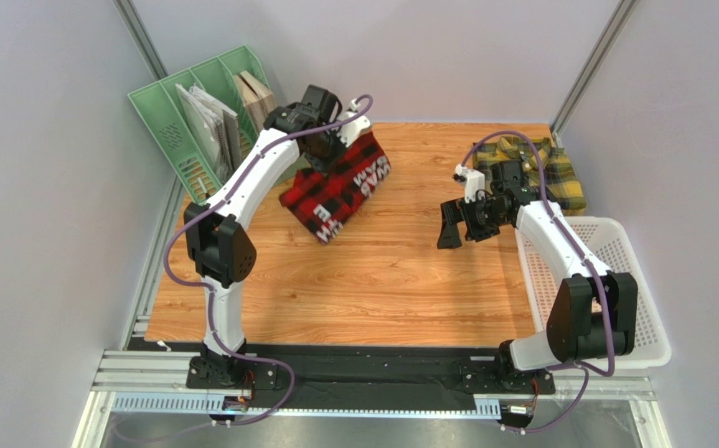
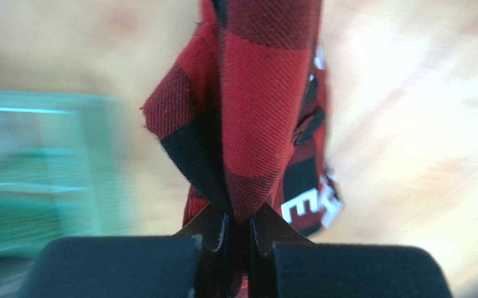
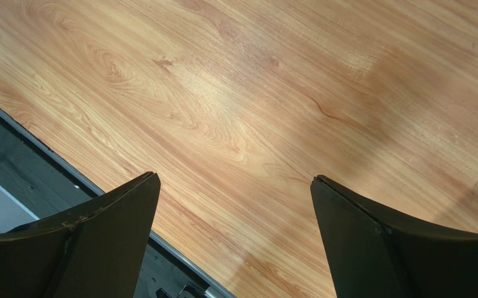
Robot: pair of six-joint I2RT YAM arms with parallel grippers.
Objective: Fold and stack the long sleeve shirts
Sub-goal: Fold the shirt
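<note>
Toward the back of the desk (image 1: pixel 363 289), a little left of centre, the red-and-black shirt (image 1: pixel 340 191) sits as a loose bundle with its white letters showing. Its far edge appears drawn up off the wood.

Handling, as judged: the flannel is soft and light and holds no shape of its own. It will drape and sag, and its layers may slip or unfold if lifted by a single point. A hem, cuff or folded edge is the sound place to take hold, with every layer inside the pinch.

The left end effector (image 2: pixel 238 230) is pressed together on a fold of this red cloth. The left arm reaches far forward over the bundle, close to the green file rack (image 1: pixel 171 121).

The yellow-and-green shirt (image 1: pixel 555 177) lies folded at the far right corner, just behind the white basket (image 1: pixel 634 308), with nothing touching it.

The right end effector (image 1: pixel 452 224) is spread wide and holds nothing. It sits above bare wood at mid-desk, apart from both shirts. The right arm is bent at the elbow, with the wrist turned leftward.

Judgement: folding is not finished and nothing is stacked.
</note>
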